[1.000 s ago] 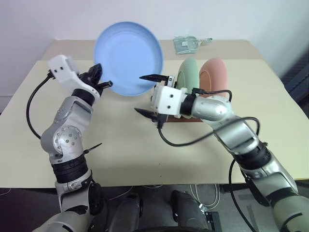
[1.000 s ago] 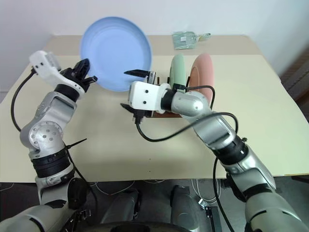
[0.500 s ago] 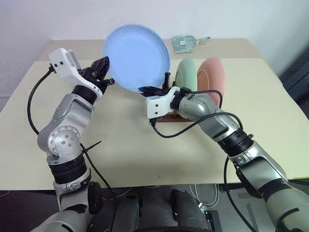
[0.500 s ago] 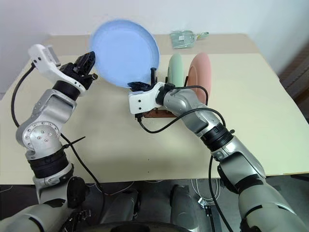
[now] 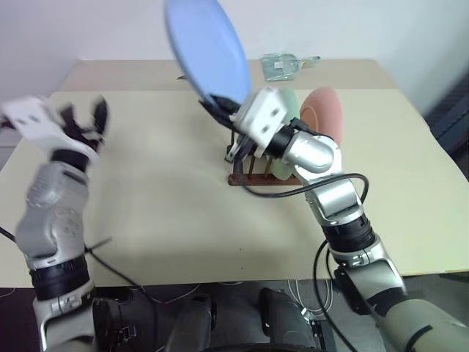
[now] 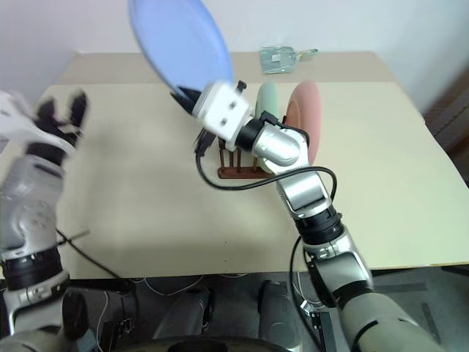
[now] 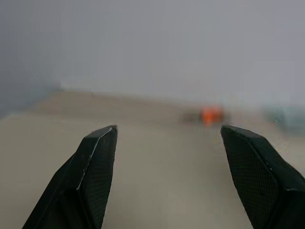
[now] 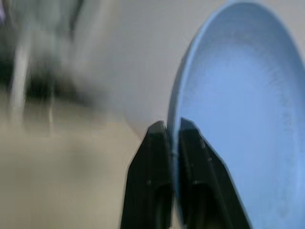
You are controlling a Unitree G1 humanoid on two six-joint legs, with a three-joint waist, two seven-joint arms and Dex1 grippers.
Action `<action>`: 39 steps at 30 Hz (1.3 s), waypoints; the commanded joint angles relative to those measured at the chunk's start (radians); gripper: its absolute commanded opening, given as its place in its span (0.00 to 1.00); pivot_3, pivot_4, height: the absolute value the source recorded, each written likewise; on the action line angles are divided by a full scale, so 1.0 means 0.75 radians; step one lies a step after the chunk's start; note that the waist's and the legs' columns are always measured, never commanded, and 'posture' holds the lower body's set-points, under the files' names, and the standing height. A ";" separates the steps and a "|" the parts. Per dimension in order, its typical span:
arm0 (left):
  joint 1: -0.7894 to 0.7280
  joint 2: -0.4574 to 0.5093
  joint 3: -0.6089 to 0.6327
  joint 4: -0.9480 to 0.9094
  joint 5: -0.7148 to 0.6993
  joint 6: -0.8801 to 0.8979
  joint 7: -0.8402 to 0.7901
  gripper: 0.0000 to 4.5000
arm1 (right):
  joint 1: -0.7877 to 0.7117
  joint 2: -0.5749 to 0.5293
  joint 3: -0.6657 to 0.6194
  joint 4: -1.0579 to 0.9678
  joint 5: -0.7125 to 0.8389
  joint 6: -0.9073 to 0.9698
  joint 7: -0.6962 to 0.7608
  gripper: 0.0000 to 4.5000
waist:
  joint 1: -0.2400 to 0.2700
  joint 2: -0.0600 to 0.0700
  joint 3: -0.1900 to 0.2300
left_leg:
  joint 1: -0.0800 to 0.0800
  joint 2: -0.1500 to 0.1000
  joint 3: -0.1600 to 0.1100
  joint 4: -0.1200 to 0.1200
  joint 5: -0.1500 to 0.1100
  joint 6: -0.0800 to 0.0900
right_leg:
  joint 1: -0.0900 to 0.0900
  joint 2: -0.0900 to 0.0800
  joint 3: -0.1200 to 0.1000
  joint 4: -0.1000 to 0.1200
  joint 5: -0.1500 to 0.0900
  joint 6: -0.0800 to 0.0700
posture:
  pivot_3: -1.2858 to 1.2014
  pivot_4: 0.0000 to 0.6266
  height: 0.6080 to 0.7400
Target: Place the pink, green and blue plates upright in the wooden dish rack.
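Right wrist view – blue plate (image 8: 238,105), round, matte

Open rack (image 5: 253,172) pegs left of green plate (image 5: 288,103)

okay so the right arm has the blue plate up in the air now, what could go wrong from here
1. The right gripper pinches only the rim of the blue plate, held high and tilted, so it could pivot or slip out.
2. The green plate and pink plate already stand in the wooden dish rack; lowering the blue one could knock the green.
3. The left gripper is open and away, so nothing backs up the grip.
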State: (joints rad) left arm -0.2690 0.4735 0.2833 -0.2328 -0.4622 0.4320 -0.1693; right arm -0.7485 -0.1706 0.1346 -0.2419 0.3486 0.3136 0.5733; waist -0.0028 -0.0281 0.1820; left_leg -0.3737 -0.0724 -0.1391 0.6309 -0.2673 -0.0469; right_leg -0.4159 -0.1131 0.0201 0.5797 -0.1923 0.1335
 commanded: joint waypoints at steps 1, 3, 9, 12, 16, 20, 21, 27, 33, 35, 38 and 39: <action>0.101 0.020 -0.195 -0.074 0.096 -0.097 -0.190 0.79 | 0.021 0.045 -0.210 -0.179 0.441 0.340 -0.124 0.00 | 0.005 0.000 0.000 | 0.000 0.000 0.000 0.000 0.000 0.000 | 0.000 0.000 0.000 0.000 -0.002 -0.003 | 0.52 0.24 1.00; 0.201 0.023 -0.305 -0.111 0.095 -0.118 -0.321 0.79 | 0.037 0.094 -0.298 -0.196 0.597 0.475 -0.282 0.00 | -0.005 0.001 -0.001 | 0.000 0.001 0.000 -0.002 0.000 0.000 | -0.002 0.001 0.000 0.000 -0.002 -0.005 | 0.52 0.24 1.00; 0.275 0.042 -0.409 -0.181 0.075 -0.102 -0.502 0.79 | 0.097 0.120 -0.362 -0.247 0.798 0.667 -0.500 0.00 | -0.021 0.007 0.000 | -0.001 0.003 0.003 -0.006 0.000 0.000 | -0.011 0.001 0.001 0.005 -0.003 -0.007 | 0.52 0.24 1.00; 0.260 0.032 -0.404 -0.181 0.077 -0.091 -0.519 0.79 | 0.134 0.123 -0.355 -0.240 0.824 0.702 -0.558 0.00 | -0.020 0.010 -0.002 | 0.000 0.003 0.004 -0.005 0.000 0.000 | -0.010 0.002 0.001 0.006 -0.003 -0.008 | 0.52 0.24 1.00; 0.252 0.027 -0.410 -0.171 0.094 -0.089 -0.528 0.79 | 0.168 0.145 -0.356 -0.213 0.862 0.725 -0.622 0.00 | -0.016 0.010 -0.002 | -0.001 0.003 0.004 -0.003 0.000 0.000 | -0.009 0.001 0.001 0.005 -0.003 -0.007 | 0.52 0.24 1.00; 0.257 0.014 -0.423 -0.173 0.111 -0.091 -0.528 0.80 | 0.166 0.156 -0.355 -0.146 0.828 0.726 -0.677 0.07 | -0.018 0.010 -0.002 | 0.000 0.003 0.004 -0.004 0.000 0.000 | -0.009 0.002 0.001 0.006 -0.002 -0.006 | 0.52 0.24 1.00; 0.256 0.009 -0.425 -0.175 0.113 -0.090 -0.527 0.80 | 0.159 0.155 -0.354 -0.132 0.812 0.715 -0.682 0.16 | -0.018 0.010 -0.002 | 0.000 0.003 0.004 -0.004 0.000 0.000 | -0.009 0.002 0.001 0.006 -0.002 -0.005 | 0.52 0.24 1.00; 0.254 -0.008 -0.440 -0.174 0.135 -0.087 -0.528 0.80 | 0.096 0.029 -0.241 -0.163 0.573 0.562 -0.550 0.66 | -0.017 0.011 -0.001 | -0.001 0.003 0.004 -0.003 0.000 0.000 | -0.009 0.002 0.001 0.006 -0.001 -0.004 | 0.52 0.24 1.00; 0.225 -0.012 -0.446 -0.120 0.169 -0.115 -0.534 0.80 | 0.063 -0.321 -0.243 -0.342 0.404 0.383 -0.243 0.66 | -0.013 0.010 -0.002 | -0.001 0.003 0.005 -0.003 0.000 0.000 | -0.008 0.001 0.001 0.005 -0.002 -0.003 | 0.52 0.24 1.00; 0.208 0.005 -0.420 -0.044 0.213 -0.164 -0.527 0.80 | 0.147 -0.510 -0.370 -0.392 0.422 0.385 -0.127 0.66 | -0.005 0.009 -0.002 | -0.001 0.003 0.004 -0.002 0.000 0.000 | -0.006 0.001 0.000 0.003 -0.002 -0.003 | 0.52 0.24 1.00; 0.197 0.035 -0.363 0.057 0.244 -0.222 -0.529 0.80 | 0.358 -0.727 -0.588 -0.378 0.465 0.420 -0.002 0.66 | 0.012 0.007 -0.003 | -0.001 0.003 0.003 -0.001 0.000 0.001 | -0.001 0.001 -0.002 -0.001 -0.006 -0.002 | 0.52 0.24 1.00; 0.198 0.050 -0.344 0.093 0.258 -0.245 -0.533 0.80 | 0.469 -0.794 -0.652 -0.362 0.443 0.409 0.057 0.66 | 0.014 0.007 -0.003 | 0.000 0.003 0.004 -0.001 -0.001 0.002 | -0.001 0.000 -0.002 -0.002 -0.007 -0.001 | 0.52 0.24 1.00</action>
State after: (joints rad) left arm -0.1160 0.4969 -0.0128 -0.1757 -0.2855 0.2927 -0.5652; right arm -0.4502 -0.7273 -0.2764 -0.5047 0.6811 0.6301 0.5527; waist 0.0079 -0.0228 0.1797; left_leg -0.3739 -0.0704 -0.1353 0.6301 -0.2680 -0.0451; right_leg -0.4166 -0.1131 0.0192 0.5781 -0.1980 0.1325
